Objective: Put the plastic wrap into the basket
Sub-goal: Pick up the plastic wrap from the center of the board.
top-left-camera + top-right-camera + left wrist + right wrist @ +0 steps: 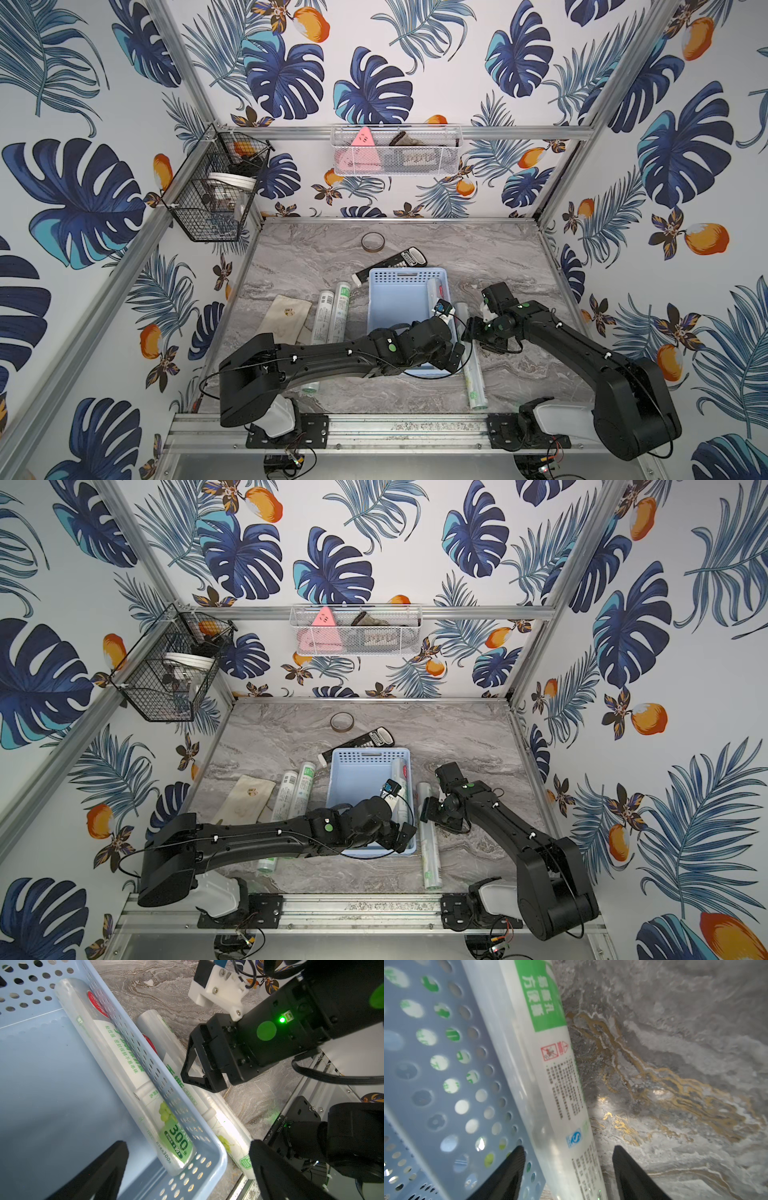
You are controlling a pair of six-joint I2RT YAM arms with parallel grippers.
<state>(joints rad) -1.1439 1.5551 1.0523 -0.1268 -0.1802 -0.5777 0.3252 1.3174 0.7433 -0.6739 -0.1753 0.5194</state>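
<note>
Bright even light, fairly clear wrist close-ups

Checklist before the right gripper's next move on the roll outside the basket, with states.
1. Right gripper straddles the outside plastic wrap roll, beside the blue basket: ok.
2. Its jaws apart, not clamped: ok.
3. Left gripper open, empty: ok.
4. Left gripper clear of the basket: not ok, it hangs over the near corner.
5. Room in the basket: ok, only the inside roll, along a wall.
6. The other rolls out of the path: ok.
</note>
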